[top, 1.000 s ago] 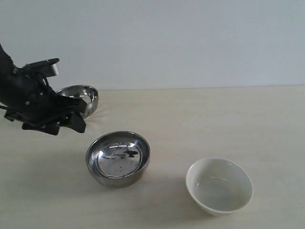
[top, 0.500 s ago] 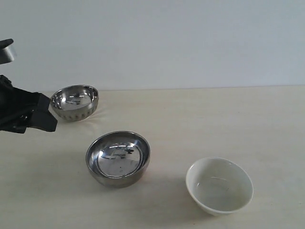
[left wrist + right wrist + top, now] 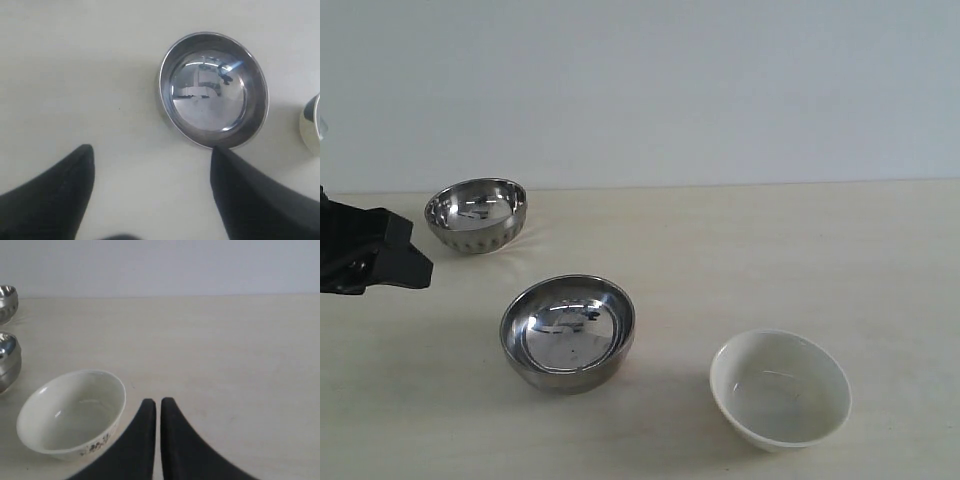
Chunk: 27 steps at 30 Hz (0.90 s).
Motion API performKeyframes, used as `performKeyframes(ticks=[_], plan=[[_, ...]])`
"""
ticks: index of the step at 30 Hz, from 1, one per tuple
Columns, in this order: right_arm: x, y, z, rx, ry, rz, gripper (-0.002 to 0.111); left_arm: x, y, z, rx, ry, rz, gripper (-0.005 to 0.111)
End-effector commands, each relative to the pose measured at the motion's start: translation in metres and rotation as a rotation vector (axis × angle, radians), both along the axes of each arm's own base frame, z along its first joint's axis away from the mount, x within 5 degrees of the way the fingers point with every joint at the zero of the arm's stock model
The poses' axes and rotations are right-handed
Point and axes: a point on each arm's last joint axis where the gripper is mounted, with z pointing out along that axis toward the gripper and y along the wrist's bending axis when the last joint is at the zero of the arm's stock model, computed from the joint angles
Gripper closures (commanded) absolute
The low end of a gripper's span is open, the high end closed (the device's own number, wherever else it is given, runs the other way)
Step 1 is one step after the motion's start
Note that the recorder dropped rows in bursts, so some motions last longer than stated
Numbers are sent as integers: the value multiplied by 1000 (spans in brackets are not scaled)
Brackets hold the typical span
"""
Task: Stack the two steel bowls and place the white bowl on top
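Note:
The smaller steel bowl (image 3: 476,213), its outer wall dimpled, stands at the back left. In front of it, near the middle, is the wider plain steel bowl (image 3: 567,330), separate from the first. The white bowl (image 3: 780,388) sits empty at the front right. My left gripper (image 3: 412,262) pokes in from the left edge, apart from both steel bowls. In the left wrist view it is open (image 3: 152,147) over bare table, just short of a steel bowl (image 3: 214,90). My right gripper (image 3: 158,401) is shut and empty, beside the white bowl (image 3: 70,415).
All three bowls rest on a pale tabletop (image 3: 740,250) that ends at a plain white wall behind. A sliver of another bowl (image 3: 311,125) shows at the edge of the left wrist view. The right arm is outside the exterior view.
My left arm has pulled back to the left, away from the dimpled steel bowl, which now shows fully. None of the bowls has moved.

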Motion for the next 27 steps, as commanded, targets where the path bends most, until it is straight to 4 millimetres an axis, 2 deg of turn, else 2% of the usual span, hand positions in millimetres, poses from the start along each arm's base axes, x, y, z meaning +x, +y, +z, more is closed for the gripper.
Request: performKeyframes(ticks=[1, 6, 11, 13, 14, 16, 18, 22, 24, 26, 27], plan=[[1, 1, 16, 102, -154, -1, 108, 0, 1, 0, -9, -25, 12, 44], [1, 1, 28, 156, -288, 2, 108, -1, 0, 0, -8, -10, 6, 44], [1, 1, 32, 201, -322, 1, 108, -1, 0, 0, -18, -10, 10, 44], [0, 0, 37, 434, -317, -8, 108, -1, 0, 0, -20, -9, 11, 44], [0, -2, 40, 780, -280, -16, 108, -1, 0, 0, -20, -7, 10, 44], [0, -3, 42, 1058, -235, -17, 108, -2, 0, 0, -20, -3, 8, 44], [-2, -5, 47, 1245, -240, 5, 108, -2, 0, -1, -19, 4, 6, 44], [-5, -8, 56, 1276, -350, 46, 108, -2, 0, 0, -20, 0, 7, 44], [-8, -9, 62, 1220, -433, 80, 108, -1, 0, 0, -20, -6, 10, 44], [-16, -7, 98, 1042, -566, 124, 108, -1, 0, 0, -20, -14, 13, 44], [-15, -6, 109, 980, -578, 123, 108, 0, 0, 0, -20, -17, 14, 44]])
